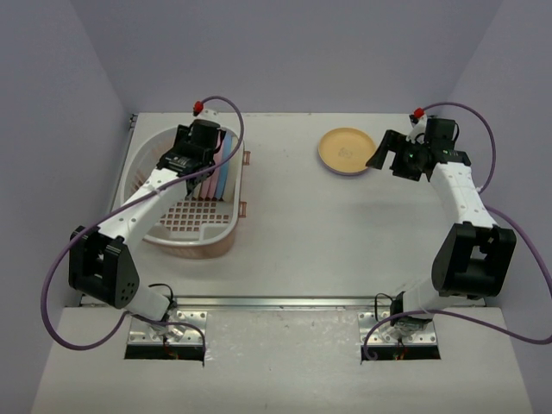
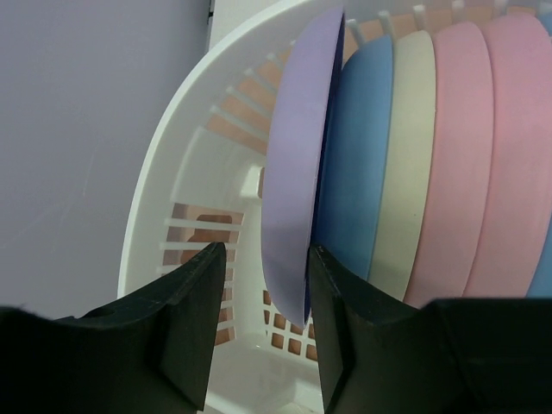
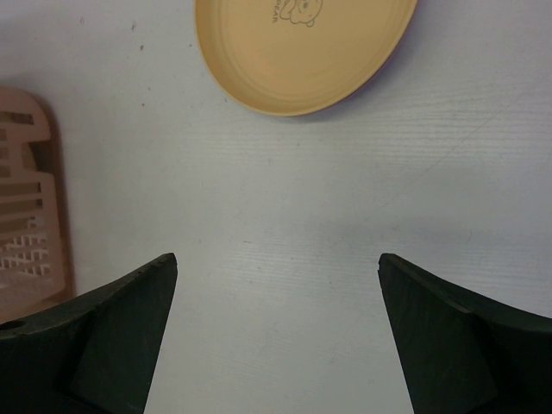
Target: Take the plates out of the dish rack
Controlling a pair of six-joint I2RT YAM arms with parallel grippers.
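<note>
The dish rack (image 1: 152, 148) stands at the left of the table, with several plates (image 1: 217, 169) on edge inside it. In the left wrist view they read lavender plate (image 2: 293, 155), blue (image 2: 358, 155), cream (image 2: 410, 164), then pink (image 2: 483, 155). My left gripper (image 2: 267, 248) is down in the rack (image 2: 172, 129), its jaws on either side of the lavender plate's rim. The right jaw is against the plate and a gap remains at the left jaw. A yellow plate (image 1: 345, 151) lies flat at the back right. My right gripper (image 3: 278, 256) hovers wide open beside that yellow plate (image 3: 302, 52), holding nothing.
The rack's pink handle and side (image 3: 26, 216) show at the left edge of the right wrist view. Grey walls close in the table at the back and both sides. Purple cables loop off both arms.
</note>
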